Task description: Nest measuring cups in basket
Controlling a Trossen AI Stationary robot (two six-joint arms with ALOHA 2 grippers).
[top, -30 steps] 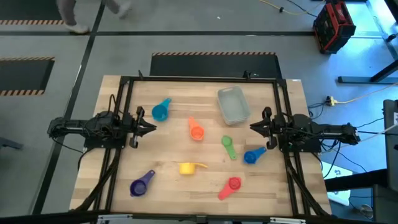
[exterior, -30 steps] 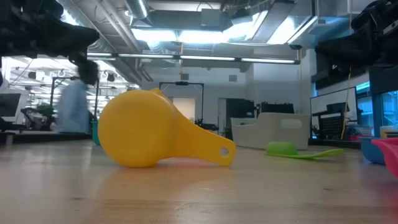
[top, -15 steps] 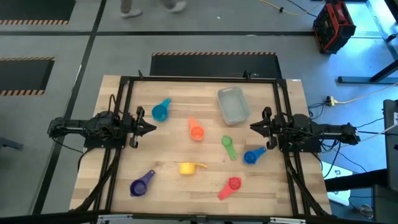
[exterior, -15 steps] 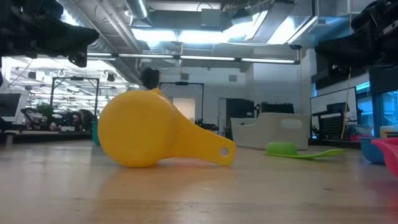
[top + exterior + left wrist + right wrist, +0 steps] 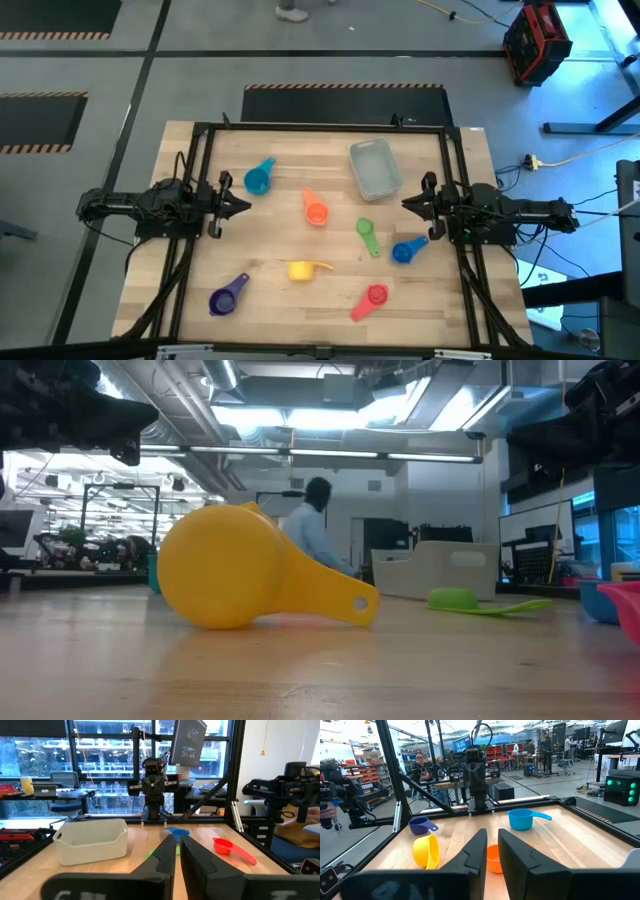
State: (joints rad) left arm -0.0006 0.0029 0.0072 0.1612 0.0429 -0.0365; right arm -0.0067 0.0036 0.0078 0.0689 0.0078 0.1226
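Note:
Seven cups lie scattered on the wooden table in the high view: light blue (image 5: 258,178), orange (image 5: 316,210), green (image 5: 367,236), dark blue (image 5: 406,250), yellow (image 5: 303,269), purple (image 5: 227,297) and red (image 5: 372,298). The yellow cup (image 5: 240,565) lies on its side, handle on the wood. The pale basket (image 5: 375,168) stands near the far edge and holds nothing. My left gripper (image 5: 248,207) hovers shut at the table's left side. My right gripper (image 5: 405,203) hovers slightly open at the right side. Both are raised off the table and touch nothing.
A black frame (image 5: 320,127) rims the table. Bare wood lies between the grippers, around the orange cup (image 5: 494,857). From the left wrist, the basket (image 5: 92,842) and red cup (image 5: 227,846) show ahead. A person (image 5: 315,530) stands in the room beyond the far edge.
Neither arm nor any cup has moved. A person beyond the table's far edge has walked toward the right.

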